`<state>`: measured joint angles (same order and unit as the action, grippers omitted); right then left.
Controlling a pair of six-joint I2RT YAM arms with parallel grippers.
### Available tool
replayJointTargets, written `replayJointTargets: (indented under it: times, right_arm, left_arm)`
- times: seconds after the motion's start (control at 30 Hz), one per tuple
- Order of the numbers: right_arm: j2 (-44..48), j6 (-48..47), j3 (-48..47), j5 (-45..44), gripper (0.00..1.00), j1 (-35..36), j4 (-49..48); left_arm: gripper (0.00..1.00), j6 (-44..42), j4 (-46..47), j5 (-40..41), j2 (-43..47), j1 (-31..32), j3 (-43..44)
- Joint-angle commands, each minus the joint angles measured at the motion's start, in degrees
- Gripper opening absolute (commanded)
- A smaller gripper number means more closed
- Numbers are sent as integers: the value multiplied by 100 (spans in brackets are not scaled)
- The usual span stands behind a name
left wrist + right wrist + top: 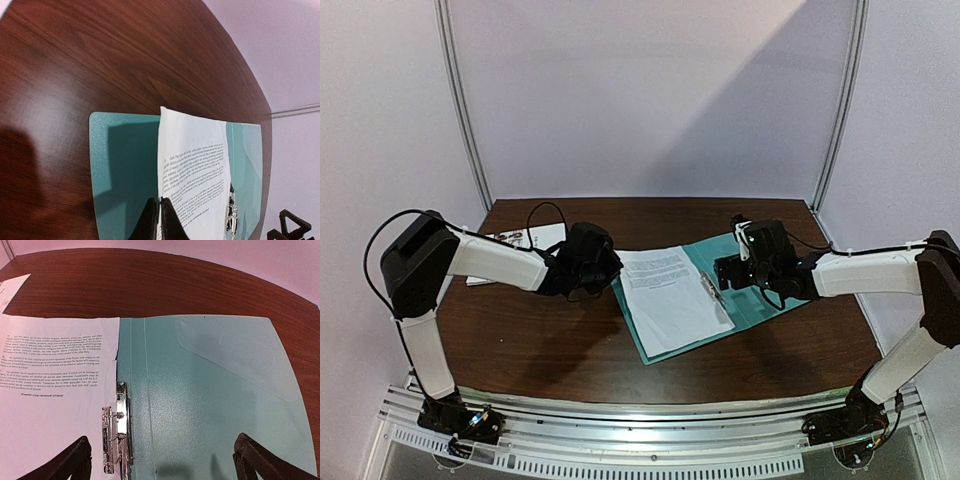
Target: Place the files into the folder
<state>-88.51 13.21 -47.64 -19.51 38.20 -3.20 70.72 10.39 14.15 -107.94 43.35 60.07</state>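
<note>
Gripping text sheet [670,295] at its 9 o'clock edge with closed left fingers [162,222]; lying long-axis 12-to-6 on open folder [748,308], mid-desk [550,340]. Holding right fingers [728,270] wide open over folder's 3 o'clock half. Left to fetch: picture sheet [515,240], 9 o'clock of folder, nearer left arm.

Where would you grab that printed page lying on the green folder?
By its outer edge on the left arm's side, pinched from the left. The text sheet is thin, and that edge stands slightly off the folder, casting a shadow; the opposite edge lies beside the metal clip. The left gripper is shut there.
</note>
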Motion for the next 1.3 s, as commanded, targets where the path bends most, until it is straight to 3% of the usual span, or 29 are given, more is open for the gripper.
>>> replayJointTargets:
  times: [0.0, 0.13, 0.23, 0.53, 0.7, 0.77, 0.9, 1.1, 1.27]
  right_arm:
    - [88, 52, -70, 33, 99, -19, 120]
    - [88, 68, -54, 43, 99, -15, 119]
    - [88, 76, -48, 44, 99, -21, 119]
    - [79, 55, -85, 36, 99, -19, 124]
    - [112, -17, -209, -2, 99, -18, 254]
    - [160, -65, -234, 76, 99, -25, 306]
    - [184, -192, -367, 500, 99, -168, 786]
    - [215, 535, -352, 3248, 99, -1169, 1378]
    - [97, 606, -356, 4575, 99, -1447, 1810]
  left_arm:
    - [6, 87, -211, 14, -46, 24, 7]
    - [9, 190, -200, 74, 54, 32, -99]
    - [17, 233, -202, 103, 124, 33, -148]
    - [54, 346, -196, 244, 329, 39, -343]
    - [82, -99, -245, 500, 527, 41, -289]
    - [87, -361, -224, 606, 673, 37, -312]
    - [80, -1463, 640, 424, 939, 37, -536]
    - [66, -3158, 822, -1028, 551, 84, 205]
    - [48, -3727, 493, -2279, -186, 135, 1065]
